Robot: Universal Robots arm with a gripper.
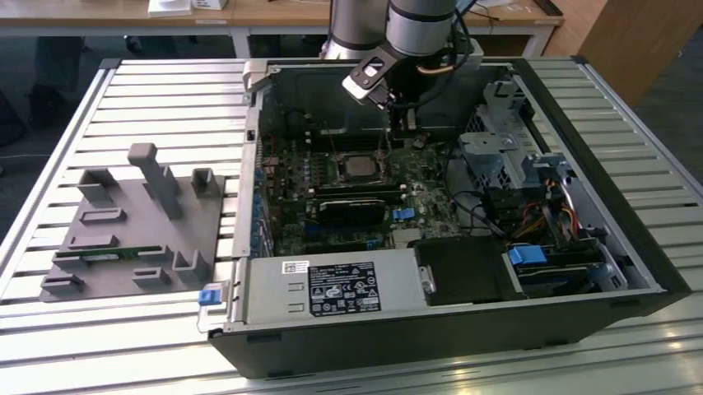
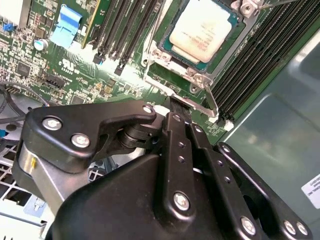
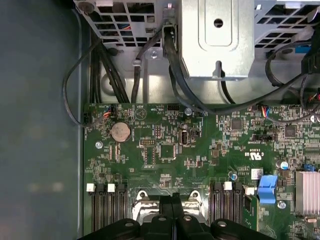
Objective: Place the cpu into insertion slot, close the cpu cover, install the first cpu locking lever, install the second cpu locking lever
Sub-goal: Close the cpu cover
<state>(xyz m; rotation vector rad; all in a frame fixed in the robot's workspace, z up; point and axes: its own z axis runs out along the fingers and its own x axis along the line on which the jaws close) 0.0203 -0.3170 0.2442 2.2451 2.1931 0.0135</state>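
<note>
**A:** Nearest to us in the second wrist view is the gripper (image 2: 176,111). Its black fingers (image 2: 172,135) are pressed together, with nothing between them that we can make out.

**B:** We'd judge that's on purpose: a closed pair makes one narrow tip, fit to work the thin locking lever (image 2: 212,102) just beside it.

**A:** And the cpu (image 2: 200,27)?

**B:** It's seated in the insertion slot (image 2: 161,56), lying flat with its pale metal top up. Being square, it has no long axis to speak of, and its edges run in line with the memory slots (image 2: 125,30) on either side.

**A:** The cpu cover (image 2: 231,50) lies down around it, the chip showing through the cut-out. We take that as closed, so the chip is pinned before any lever goes on.

**B:** Whether either lever is hooked, we cannot tell. In the exterior view the arm reaches down into the open computer case (image 1: 439,337), near the socket.
</note>
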